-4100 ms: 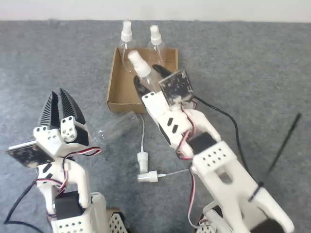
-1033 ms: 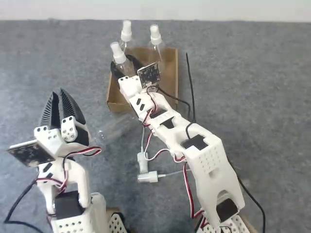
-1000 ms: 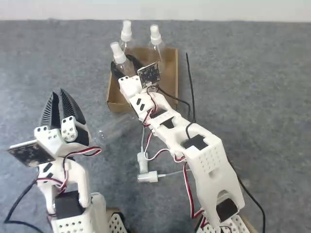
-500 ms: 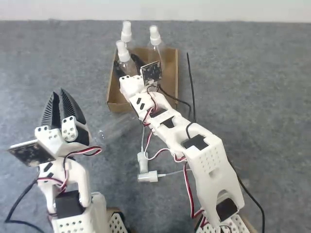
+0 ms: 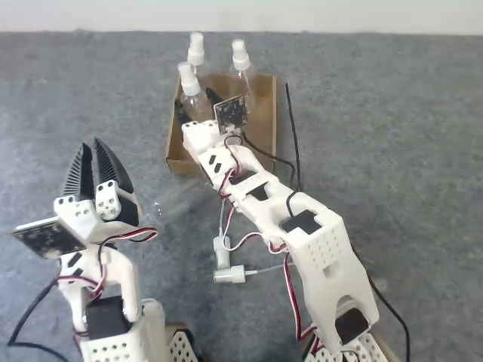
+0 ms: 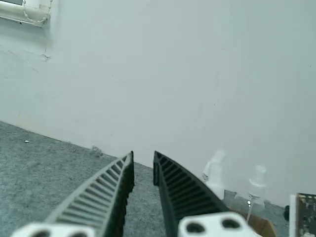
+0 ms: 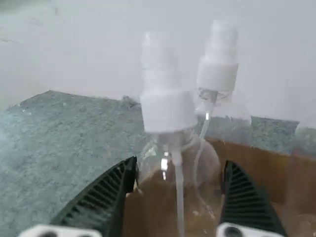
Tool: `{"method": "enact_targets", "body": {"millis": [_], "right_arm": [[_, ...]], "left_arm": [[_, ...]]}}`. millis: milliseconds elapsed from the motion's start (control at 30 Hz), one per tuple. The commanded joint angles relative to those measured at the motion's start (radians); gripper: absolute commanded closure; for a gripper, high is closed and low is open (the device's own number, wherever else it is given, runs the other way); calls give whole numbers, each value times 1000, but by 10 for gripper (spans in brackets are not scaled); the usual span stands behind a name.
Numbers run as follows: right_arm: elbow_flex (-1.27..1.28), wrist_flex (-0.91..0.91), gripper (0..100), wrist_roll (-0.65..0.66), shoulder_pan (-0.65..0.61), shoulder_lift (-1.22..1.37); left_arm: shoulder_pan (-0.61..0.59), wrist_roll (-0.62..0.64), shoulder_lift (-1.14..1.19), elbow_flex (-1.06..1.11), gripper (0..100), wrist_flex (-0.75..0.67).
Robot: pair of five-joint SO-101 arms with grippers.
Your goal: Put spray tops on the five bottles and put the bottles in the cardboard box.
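We log two topped bottles (image 5: 196,47) at box's (image 5: 260,105) far edge, third bottle (image 5: 187,79) between right gripper's open jaws. Bare bottle (image 5: 177,197), two tops (image 5: 222,249) left out. Left gripper (image 6: 143,155) barely parted, empty.

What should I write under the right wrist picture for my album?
The right hand has its open jaws around a spray-topped bottle at the cardboard box.

Clear bottles (image 7: 173,163) (white tops (image 7: 165,106)), brown cardboard box (image 5: 187,142), grey carpet (image 5: 392,113)

The far wall of the cardboard box (image 5: 264,113) is lined by two capped bottles (image 5: 241,60), and its left part is blocked by a third bottle (image 5: 186,79) between the right gripper's open jaws. Bare floor is left at its right.
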Motion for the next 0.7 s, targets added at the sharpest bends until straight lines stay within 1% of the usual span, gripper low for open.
{"method": "enact_targets", "body": {"millis": [0, 267, 533, 667], "right_arm": [[-58, 35, 755, -6, -7, -22], [-57, 36, 754, -6, -7, -30], [12, 44, 753, -6, -7, -99], [12, 45, 752, -6, -7, -99]], "left_arm": [[-2, 6, -17, -13, 937, -35], [-2, 6, -17, -13, 937, -35], [-2, 6, -17, -13, 936, -35], [-3, 6, -17, -12, 903, -35]]}}
